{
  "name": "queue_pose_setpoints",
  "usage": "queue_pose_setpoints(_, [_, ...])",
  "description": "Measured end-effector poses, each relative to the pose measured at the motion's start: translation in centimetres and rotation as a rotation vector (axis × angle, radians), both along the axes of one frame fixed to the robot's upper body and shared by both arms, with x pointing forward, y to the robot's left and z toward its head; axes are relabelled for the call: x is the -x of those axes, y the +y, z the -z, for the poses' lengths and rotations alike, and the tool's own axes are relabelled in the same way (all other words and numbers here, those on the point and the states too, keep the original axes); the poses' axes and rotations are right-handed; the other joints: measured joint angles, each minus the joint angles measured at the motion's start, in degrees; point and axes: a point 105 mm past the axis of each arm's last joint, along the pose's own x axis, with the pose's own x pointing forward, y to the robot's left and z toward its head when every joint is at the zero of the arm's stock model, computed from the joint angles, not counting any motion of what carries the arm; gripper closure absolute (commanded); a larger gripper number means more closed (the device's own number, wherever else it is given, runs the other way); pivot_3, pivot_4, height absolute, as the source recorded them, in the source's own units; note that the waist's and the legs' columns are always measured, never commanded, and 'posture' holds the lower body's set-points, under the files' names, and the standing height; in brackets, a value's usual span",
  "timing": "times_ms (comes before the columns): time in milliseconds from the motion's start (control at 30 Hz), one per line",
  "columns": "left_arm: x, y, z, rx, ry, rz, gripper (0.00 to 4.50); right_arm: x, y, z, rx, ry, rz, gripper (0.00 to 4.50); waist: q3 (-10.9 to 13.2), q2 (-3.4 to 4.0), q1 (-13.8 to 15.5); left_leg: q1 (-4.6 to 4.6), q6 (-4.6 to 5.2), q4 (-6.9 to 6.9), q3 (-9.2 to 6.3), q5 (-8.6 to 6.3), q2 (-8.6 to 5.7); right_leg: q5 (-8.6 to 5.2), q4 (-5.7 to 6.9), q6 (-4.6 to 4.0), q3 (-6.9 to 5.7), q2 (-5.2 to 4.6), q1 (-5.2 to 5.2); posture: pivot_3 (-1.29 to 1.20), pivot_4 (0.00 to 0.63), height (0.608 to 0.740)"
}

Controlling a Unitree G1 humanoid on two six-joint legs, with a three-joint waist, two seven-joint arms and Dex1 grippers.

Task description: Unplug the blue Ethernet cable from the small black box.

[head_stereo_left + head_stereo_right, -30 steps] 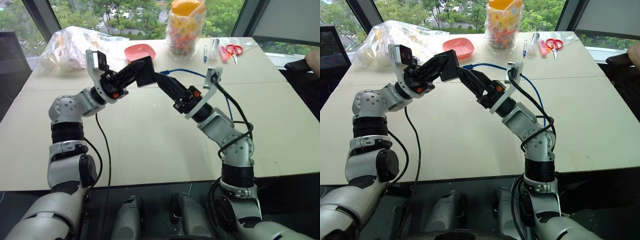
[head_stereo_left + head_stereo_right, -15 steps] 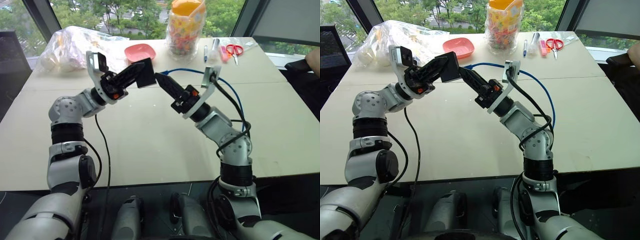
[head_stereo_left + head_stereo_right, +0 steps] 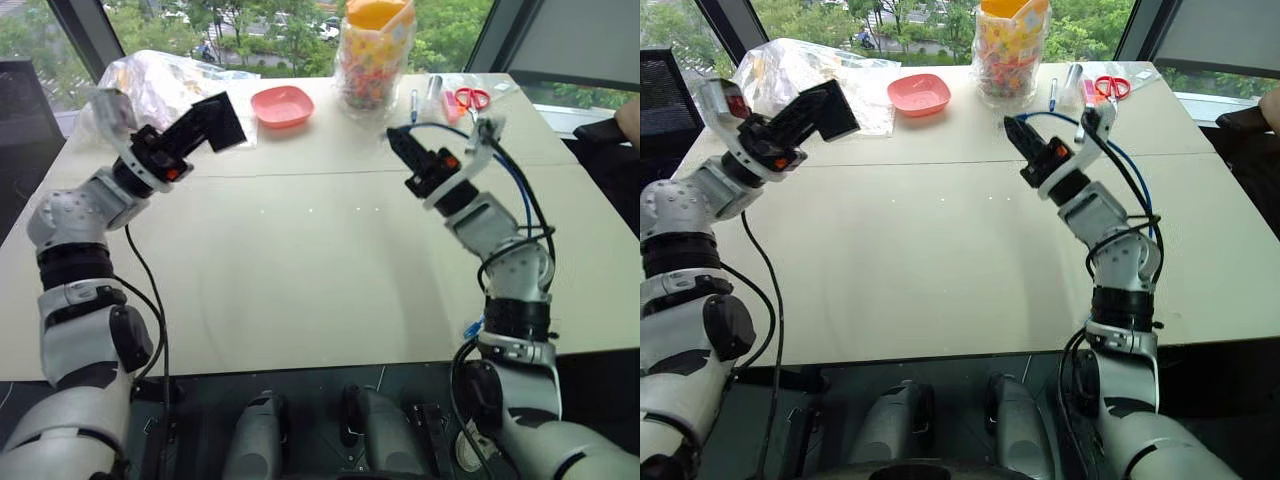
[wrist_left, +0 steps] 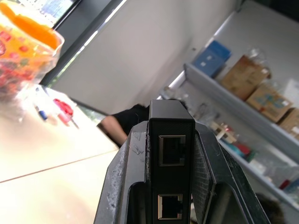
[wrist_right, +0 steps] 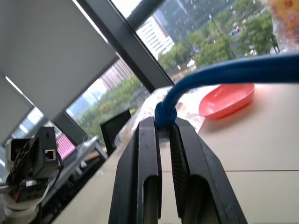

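Observation:
The small black box is off the table at the left, with my left gripper shut on it. In the left wrist view the small black box sits between the fingers, and both of its ports are empty. My right gripper is raised at the right, well apart from the box, and is shut on the end of the blue Ethernet cable. From there the blue Ethernet cable arcs up over my right wrist and runs down along the forearm. The plug itself is hidden between the fingers.
At the table's far side are a pink dish, a jar of colourful sweets, a clear plastic bag, a pen and red scissors. A person's arm shows at the right edge.
My right gripper closed on the cable end at the box, and then the two arms drew apart. The cable is now out of the box, which went left while the cable end went right.

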Motion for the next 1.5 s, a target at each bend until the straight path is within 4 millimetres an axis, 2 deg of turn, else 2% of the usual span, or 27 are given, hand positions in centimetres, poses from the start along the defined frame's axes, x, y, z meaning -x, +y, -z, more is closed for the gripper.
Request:
queue_pose_setpoints(133, [-1.7, -1.7, 1.7, -0.126, -0.018, -0.106, 4.01, -3.1, -3.6, -3.5, 0.125, -0.065, 0.146, 4.44, 0.0, -0.03, -0.2, -0.22, 0.18, 0.03, 0.09, -0.1, -0.05, 0.14, -0.23, 0.18, 0.0, 0.07, -0.07, 0.0, 0.15, 0.74])
queue_pose_setpoints(233, [-2.1, -3.2, 2.2, -0.182, -0.066, -0.135, 4.01, -4.9, -5.6, -3.7, 0.2, -0.051, 0.238, 4.44, 0.0, -0.03, -0.4, -0.24, 0.42, -0.08, 0.34, -0.23, -0.13, 0.19, -0.25, 0.22, 0.05, 0.11, -0.14, 0.0, 0.15, 0.74])
queue_pose_setpoints(300, [-2.1, -4.2, 2.8, -0.227, -0.092, -0.142, 4.01, -5.7, -6.0, -1.9, 0.23, -0.001, 0.258, 4.44, 0.0, -0.04, -0.5, -0.24, 0.44, -0.15, 0.41, -0.25, -0.12, 0.21, -0.25, 0.18, 0.05, 0.13, -0.16, 0.0, 0.15, 0.74])
queue_pose_setpoints(433, [-1.8, -5.5, 3.9, -0.29, -0.135, -0.146, 4.01, -6.7, -6.3, 4.2, 0.294, 0.187, 0.279, 4.44, 0.0, -0.02, -0.4, -0.27, 0.43, -0.24, 0.54, -0.24, -0.13, 0.22, -0.25, 0.19, 0.08, 0.09, -0.25, 0.0, 0.15, 0.74])
queue_pose_setpoints(500, [-1.6, -6.1, 3.9, -0.3, -0.156, -0.147, 4.01, -6.8, -6.1, 6.1, 0.319, 0.239, 0.279, 4.44, 0.0, -0.01, -0.4, -0.27, 0.43, -0.19, 0.58, -0.23, -0.12, 0.22, -0.26, 0.2, 0.09, 0.06, -0.25, 0.0, 0.15, 0.74])
queue_pose_setpoints(633, [-1.4, -7.5, 3.6, -0.352, -0.231, -0.166, 4.01, -6.8, -6.1, 7.9, 0.363, 0.278, 0.304, 2.96, 0.0, -0.01, -0.3, -0.27, 0.42, -0.01, 0.59, -0.23, -0.12, 0.31, -0.26, 0.34, 0.11, 0.04, -0.17, 0.0, 0.15, 0.74])
queue_pose_setpoints(800, [-2.2, -8.6, 5.3, -0.408, -0.242, -0.199, 4.01, -6.7, -5.5, 9.1, 0.393, 0.291, 0.291, 0.24, 0.0, -0.01, -0.3, -0.26, 0.43, 0.12, 0.58, -0.22, -0.11, 0.32, -0.23, 0.5, 0.13, 0.03, -0.13, 0.0, 0.15, 0.74])
queue_pose_setpoints(833, [-2.6, -8.7, 5.9, -0.421, -0.231, -0.21, 4.01, -6.7, -5.5, 9.3, 0.408, 0.297, 0.288, 0.06, 0.0, -0.01, -0.3, -0.26, 0.43, 0.13, 0.58, -0.22, -0.11, 0.32, -0.23, 0.5, 0.13, 0.03, -0.13, 0.0, 0.15, 0.74])
queue_pose_setpoints(967, [-3.9, -9.9, 6.9, -0.486, -0.25, -0.247, 4.01, -5.7, -4.7, 11.1, 0.524, 0.324, 0.208, 0.06, 0.0, -0.02, -0.1, -0.28, 0.44, 0.12, 0.57, -0.23, -0.12, 0.32, -0.24, 0.5, 0.13, 0.03, -0.13, 0.0, 0.15, 0.74])
queue_pose_setpoints(1100, [-4.6, -11.3, 7.7, -0.527, -0.282, -0.268, 4.01, -2.7, -2.5, 13.4, 0.616, 0.285, 0.084, 0.06, 0.0, 0.0, -0.1, -0.36, 0.48, 0.09, 0.52, -0.25, -0.1, 0.38, -0.25, 0.39, 0.12, 0.02, -0.18, 0.0, 0.15, 0.74])
queue_pose_setpoints(1200, [-4.7, -12.4, 9.3, -0.569, -0.27, -0.26, 4.01, -0.9, -1.4, 12.9, 0.616, 0.243, 0.067, 0.06, 0.0, -0.01, -0.2, -0.38, 0.48, 0.13, 0.53, -0.25, -0.11, 0.38, -0.25, 0.4, 0.11, 0.02, -0.22, 0.0, 0.15, 0.74])
queue_pose_setpoints(1333, [-4.8, -13.5, 10.5, -0.606, -0.259, -0.277, 4.01, 0.5, -1.0, 10.2, 0.57, 0.15, 0.112, 0.06, 0.0, -0.02, -0.1, -0.37, 0.47, 0.2, 0.27, -0.26, 0.0, 0.33, -0.24, 0.5, 0.07, 0.05, -0.2, 0.0, 0.15, 0.74])
queue_pose_setpoints(1400, [-5.0, -13.8, 10.7, -0.616, -0.255, -0.294, 2.96, 1.1, -0.9, 9.5, 0.544, 0.122, 0.13, 0.0, 0.0, -0.02, -0.1, -0.37, 0.47, 0.2, 0.24, -0.26, 0.02, 0.33, -0.24, 0.49, 0.06, 0.06, -0.2, 0.0, 0.15, 0.74])
queue_pose_setpoints(1467, [-5.0, -13.8, 11.0, -0.617, -0.248, -0.305, 2.24, 1.6, -1.0, 9.2, 0.529, 0.112, 0.141, 0.0, 0.0, -0.02, -0.1, -0.38, 0.47, 0.19, 0.25, -0.26, 0.02, 0.33, -0.25, 0.49, 0.06, 0.05, -0.2, 0.0, 0.15, 0.74])
queue_pose_setpoints(1500, [-5.0, -13.8, 11.2, -0.616, -0.241, -0.305, 1.7, 1.7, -1.1, 9.1, 0.528, 0.109, 0.148, 0.0, 0.0, -0.02, -0.1, -0.38, 0.47, 0.19, 0.25, -0.26, 0.01, 0.33, -0.25, 0.49, 0.06, 0.05, -0.2, 0.0, 0.15, 0.74])
